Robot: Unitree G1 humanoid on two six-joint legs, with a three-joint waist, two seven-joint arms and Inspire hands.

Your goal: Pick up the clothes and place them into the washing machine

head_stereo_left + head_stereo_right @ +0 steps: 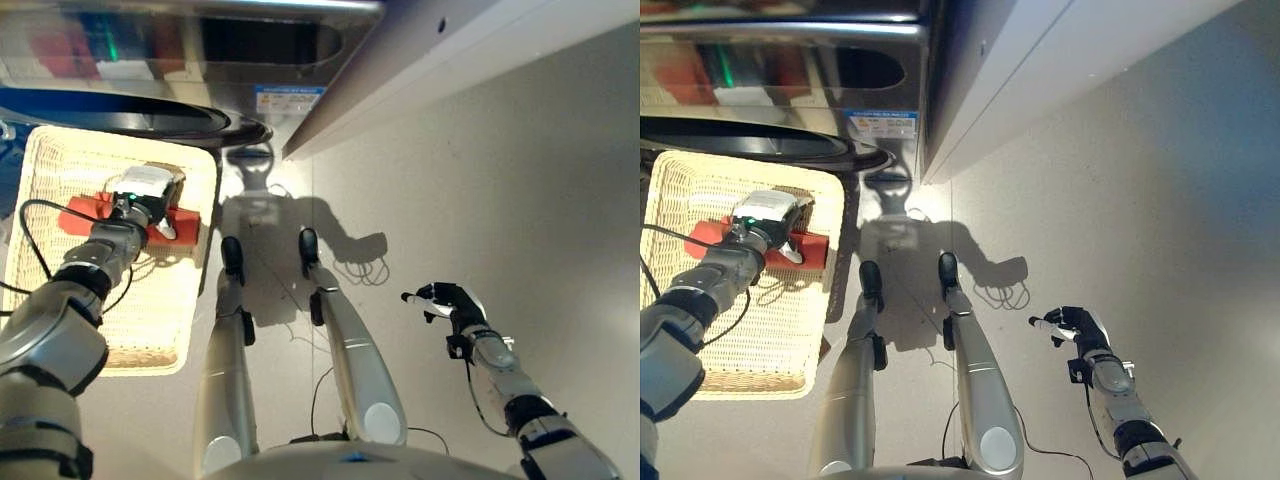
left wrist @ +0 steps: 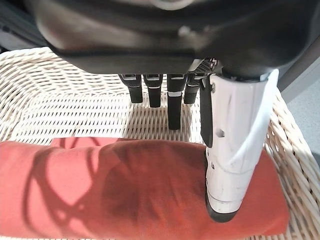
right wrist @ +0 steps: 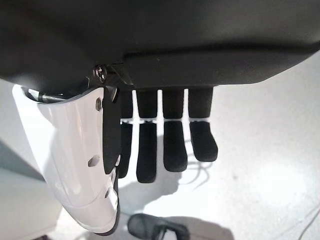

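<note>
A folded red cloth (image 1: 84, 213) lies in the shallow wicker basket (image 1: 60, 150) beside the washing machine (image 1: 160, 60). My left hand (image 1: 146, 190) is down on the cloth. In the left wrist view its straight fingers (image 2: 172, 105) reach past the far edge of the cloth (image 2: 125, 190) to the basket's weave (image 2: 75, 100). Its white-covered thumb (image 2: 232, 150) rests on the cloth's near side. The hand straddles the cloth without closing on it. My right hand (image 1: 450, 300) hangs over the bare floor at the right, fingers (image 3: 165, 145) relaxed and empty.
The machine's dark round door rim (image 1: 150, 118) sits just beyond the basket's far edge. A white cabinet side (image 1: 450, 60) runs along the machine's right. Pale floor (image 1: 520, 200) spreads to the right.
</note>
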